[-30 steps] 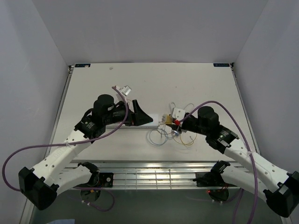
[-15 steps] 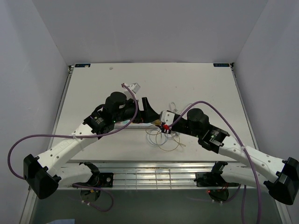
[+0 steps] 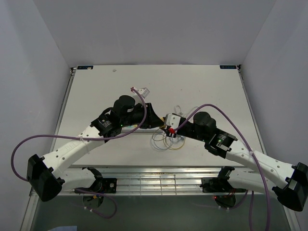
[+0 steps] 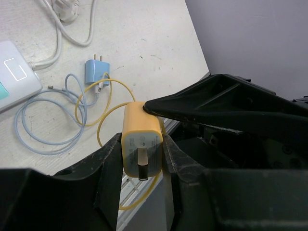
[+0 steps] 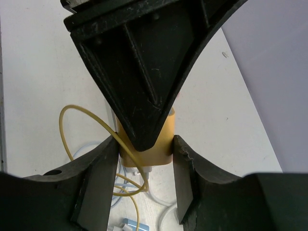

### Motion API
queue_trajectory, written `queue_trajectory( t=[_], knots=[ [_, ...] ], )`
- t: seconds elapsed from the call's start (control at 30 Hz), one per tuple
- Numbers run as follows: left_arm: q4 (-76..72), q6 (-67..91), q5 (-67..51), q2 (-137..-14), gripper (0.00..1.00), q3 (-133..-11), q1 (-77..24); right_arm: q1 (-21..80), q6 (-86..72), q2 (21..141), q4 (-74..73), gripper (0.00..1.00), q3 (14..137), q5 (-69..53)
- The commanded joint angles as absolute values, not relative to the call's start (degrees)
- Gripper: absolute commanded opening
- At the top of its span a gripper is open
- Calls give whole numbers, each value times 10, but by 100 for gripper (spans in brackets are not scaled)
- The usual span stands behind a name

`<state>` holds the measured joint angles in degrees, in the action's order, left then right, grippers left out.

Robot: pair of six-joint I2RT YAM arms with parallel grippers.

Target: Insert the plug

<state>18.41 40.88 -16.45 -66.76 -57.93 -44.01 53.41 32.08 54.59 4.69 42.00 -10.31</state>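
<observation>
The left arm (image 3: 79,144) stretches in from the near left and the right arm (image 3: 250,156) from the near right, both raised high with wrists levelled. They meet nose to nose in the middle. Each arm's jaws are narrowed on opposite sides of one yellow plug (image 4: 142,144).

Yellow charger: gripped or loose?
Gripped, by both. The left hand has a finger pressed on each side of the yellow charger; the right hand flanks it likewise in its wrist view.

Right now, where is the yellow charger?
The yellow charger sits in the centre of the left wrist view, pinched by both the left gripper and the right gripper, near the table's middle.
</observation>
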Motion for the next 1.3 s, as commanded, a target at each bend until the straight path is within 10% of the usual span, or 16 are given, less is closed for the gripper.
queue_trajectory(
  t=[0.0,0.1,0.3,0.73,1.27],
  knots=[
    [170,411,-173,-664,40,-589,-445,540,319,534,72,13,451,-101],
    [170,413,-167,-661,21,-589,-446,540,319,534,60,19,453,-102],
    [170,408,-128,-644,0,-590,-446,541,217,498,9,93,446,-76],
    [233,394,47,-711,0,-685,-446,540,-148,335,-85,90,427,26],
    [166,529,-80,-614,0,-643,-446,541,-540,394,332,90,303,-70]
  ],
)
